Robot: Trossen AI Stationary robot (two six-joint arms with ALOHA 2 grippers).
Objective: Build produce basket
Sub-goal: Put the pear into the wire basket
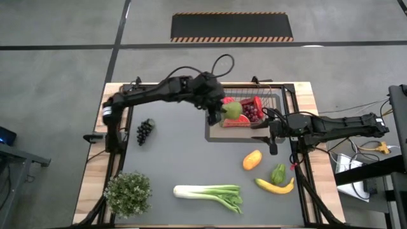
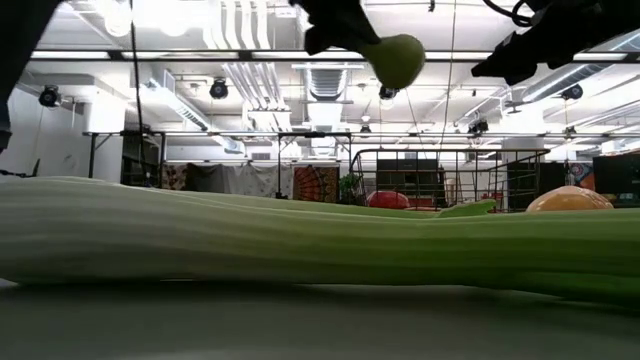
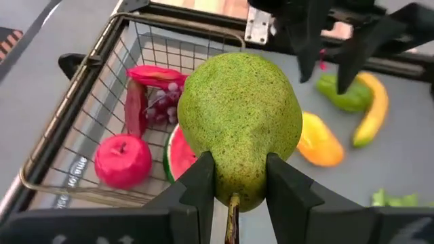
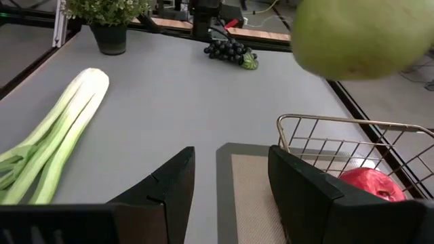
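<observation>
Left gripper (image 3: 234,186) grasps green pear (image 1: 233,111) above our basket (image 1: 270,95), upper centre | right gripper (image 4: 227,179) parted, empty beside it | leek (image 1: 210,194), mango (image 1: 252,159), banana (image 1: 275,186) lower frame

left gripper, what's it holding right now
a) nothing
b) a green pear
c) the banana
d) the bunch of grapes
b: the left wrist view shows the left gripper clamped on a speckled green pear, held above the basket, while the banana and the dark grapes lie on the table.
</observation>
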